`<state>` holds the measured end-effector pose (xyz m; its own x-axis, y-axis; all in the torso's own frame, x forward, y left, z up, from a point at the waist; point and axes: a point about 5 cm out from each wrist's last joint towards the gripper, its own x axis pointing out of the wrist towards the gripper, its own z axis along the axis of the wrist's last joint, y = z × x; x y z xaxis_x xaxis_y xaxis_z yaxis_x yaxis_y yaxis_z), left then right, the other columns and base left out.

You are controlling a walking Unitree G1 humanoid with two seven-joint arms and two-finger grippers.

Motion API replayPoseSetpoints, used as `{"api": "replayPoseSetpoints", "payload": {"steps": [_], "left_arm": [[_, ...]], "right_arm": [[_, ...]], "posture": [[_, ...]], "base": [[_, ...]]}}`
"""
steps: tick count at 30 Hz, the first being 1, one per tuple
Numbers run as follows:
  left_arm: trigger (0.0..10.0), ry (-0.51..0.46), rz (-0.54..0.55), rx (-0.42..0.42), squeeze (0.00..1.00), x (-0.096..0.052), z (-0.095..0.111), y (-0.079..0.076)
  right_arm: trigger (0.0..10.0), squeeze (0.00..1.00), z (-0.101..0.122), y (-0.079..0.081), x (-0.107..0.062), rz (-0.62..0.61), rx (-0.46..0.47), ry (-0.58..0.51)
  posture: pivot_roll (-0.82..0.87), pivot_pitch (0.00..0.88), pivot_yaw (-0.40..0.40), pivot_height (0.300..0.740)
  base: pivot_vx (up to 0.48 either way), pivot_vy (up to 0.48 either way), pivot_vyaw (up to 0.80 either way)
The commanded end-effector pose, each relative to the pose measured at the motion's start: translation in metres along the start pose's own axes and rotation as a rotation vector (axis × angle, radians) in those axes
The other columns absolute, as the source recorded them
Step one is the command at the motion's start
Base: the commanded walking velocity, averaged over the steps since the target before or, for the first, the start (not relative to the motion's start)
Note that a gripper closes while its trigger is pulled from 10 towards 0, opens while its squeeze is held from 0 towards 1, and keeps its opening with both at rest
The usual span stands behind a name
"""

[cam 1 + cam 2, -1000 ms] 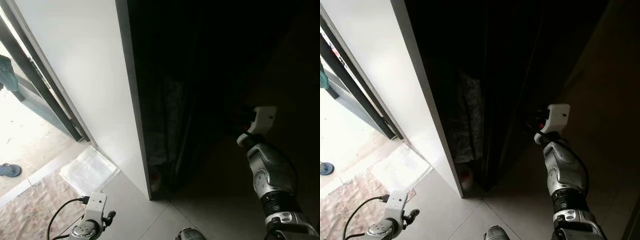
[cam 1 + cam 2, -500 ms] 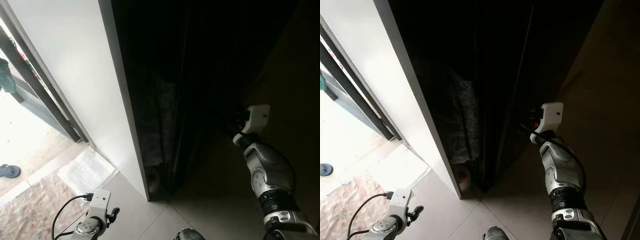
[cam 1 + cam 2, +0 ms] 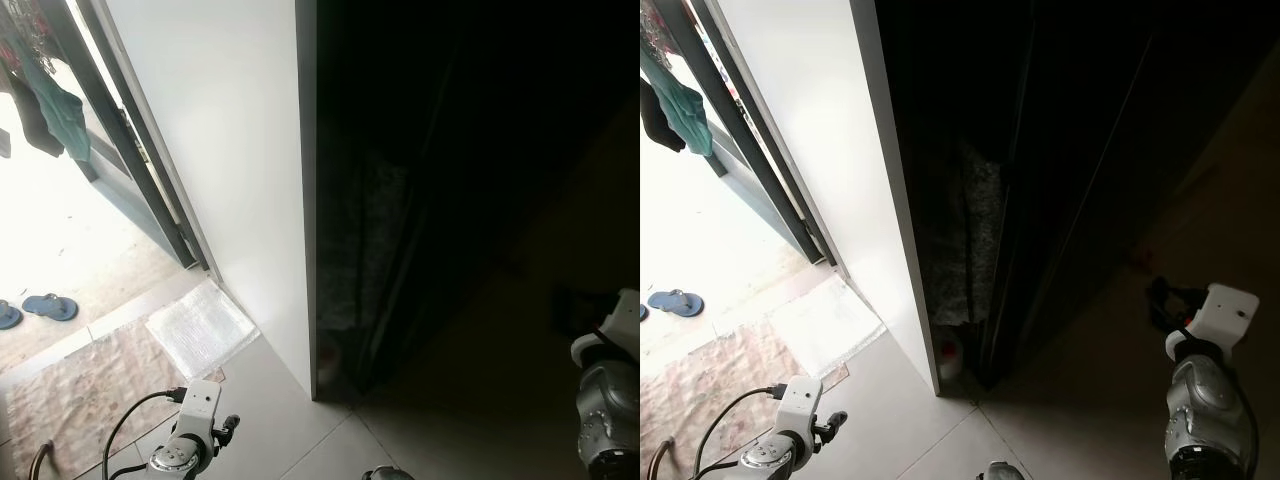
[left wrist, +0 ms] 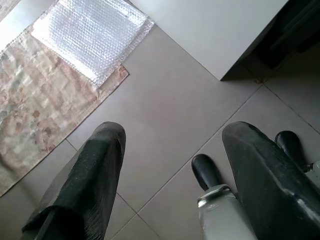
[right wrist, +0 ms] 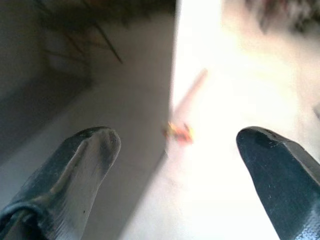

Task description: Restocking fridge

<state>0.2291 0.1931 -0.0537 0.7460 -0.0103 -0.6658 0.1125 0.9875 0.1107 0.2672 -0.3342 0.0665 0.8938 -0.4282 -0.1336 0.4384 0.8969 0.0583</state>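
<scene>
Moved: right tool has dropped lower, away from the dark fridge.
Right tool: fingers spread, empty.
Left tool: hangs spread wide, empty, over floor tiles.

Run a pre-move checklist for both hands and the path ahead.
1. Left hand open and holding nothing: ok.
2. Right hand open and holding nothing: ok.
3. Item to restock in either hand: not ok.
4. Fridge identified in the dark recess: cannot tell, too dark.
5. Tiled floor under the left hand free of obstacles: ok; bubble wrap and rug lie off to the side.
</scene>
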Motion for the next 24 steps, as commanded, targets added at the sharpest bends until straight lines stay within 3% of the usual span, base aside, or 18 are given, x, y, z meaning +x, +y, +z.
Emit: {"api": "replayPoseSetpoints", "payload": {"steps": [1, 4, 5, 7, 8, 9, 10, 13, 14, 15, 17, 21, 24], "left_arm": [[10.0, 0.009, -0.001, 0.011, 0.0, -0.002, -0.004, 0.001], [10.0, 0.01, 0.0, 0.012, 0.0, -0.001, -0.004, 0.0], [10.0, 0.019, 0.003, 0.013, 0.0, -0.001, -0.005, 0.0], [10.0, 0.028, 0.004, 0.012, 0.0, -0.001, -0.006, 0.0], [10.0, 0.048, 0.004, 0.009, 0.0, -0.001, -0.008, -0.001], [10.0, 0.048, 0.004, 0.009, 0.0, -0.001, -0.008, -0.001], [10.0, 0.067, 0.008, 0.002, 0.0, -0.002, -0.011, -0.002], [10.0, 0.075, 0.016, -0.005, 0.0, -0.002, -0.012, -0.001], [10.0, 0.086, 0.041, -0.035, 0.0, -0.002, -0.012, 0.003], [10.0, 0.088, 0.052, -0.049, 0.0, -0.002, -0.012, 0.005], [10.0, 0.104, 0.075, -0.068, 0.0, -0.004, -0.016, 0.009], [10.0, 0.122, 0.086, -0.075, 0.0, -0.005, -0.021, 0.009], [10.0, 0.135, 0.104, -0.096, 0.0, -0.008, -0.028, 0.009]], "right_arm": [[10.0, 0.0, -0.04, -0.006, -0.016, -0.015, 0.004, 0.173], [10.0, 0.0, -0.075, 0.002, -0.033, 0.042, -0.029, 0.331], [10.0, 0.0, -0.095, 0.007, -0.046, 0.067, -0.049, 0.431], [10.0, 0.0, -0.108, 0.011, -0.055, 0.081, -0.067, 0.498], [10.0, 0.0, -0.13, 0.018, -0.074, 0.123, -0.105, 0.61], [10.0, 0.0, -0.13, 0.018, -0.074, 0.123, -0.105, 0.61], [10.0, 0.0, -0.148, 0.025, -0.093, 0.195, -0.167, 0.711], [10.0, 0.0, -0.157, 0.028, -0.103, 0.256, -0.235, 0.754], [10.0, 0.0, -0.167, 0.031, -0.118, 0.336, -0.278, 0.793], [10.0, 0.0, -0.169, 0.033, -0.121, 0.355, -0.268, 0.796], [10.0, 0.0, -0.173, 0.049, -0.127, 0.447, -0.307, 0.778], [10.0, 0.0, -0.175, 0.06, -0.13, 0.505, -0.343, 0.777], [10.0, 0.0, -0.171, 0.071, -0.122, 0.499, -0.327, 0.754]], "posture": [[-0.27, 0.134, 0.038, 0.74], [-0.26, 0.134, 0.037, 0.74], [-0.26, 0.135, 0.037, 0.74], [-0.26, 0.135, 0.037, 0.74], [-0.24, 0.136, 0.039, 0.74], [-0.24, 0.136, 0.039, 0.74], [-0.24, 0.136, 0.039, 0.74], [-0.23, 0.135, 0.037, 0.74], [-0.22, 0.133, 0.031, 0.74], [-0.22, 0.133, 0.031, 0.74], [-0.21, 0.128, 0.023, 0.74], [-0.2, 0.115, 0.015, 0.74], [-0.18, 0.091, -0.004, 0.74]], "base": [[0.0, 0.0, 0.0], [0.0, 0.0, 0.0], [0.0, 0.0, 0.0], [0.0, 0.0, 0.0], [0.0, 0.0, 0.0], [0.0, 0.0, 0.0], [0.0, 0.0, 0.0], [0.0, 0.0, 0.0], [0.0, 0.0, 0.0], [0.0, 0.0, 0.0], [0.0, 0.0, 0.0], [0.0, 0.0, 0.0], [0.0, 0.0, 0.0]]}}
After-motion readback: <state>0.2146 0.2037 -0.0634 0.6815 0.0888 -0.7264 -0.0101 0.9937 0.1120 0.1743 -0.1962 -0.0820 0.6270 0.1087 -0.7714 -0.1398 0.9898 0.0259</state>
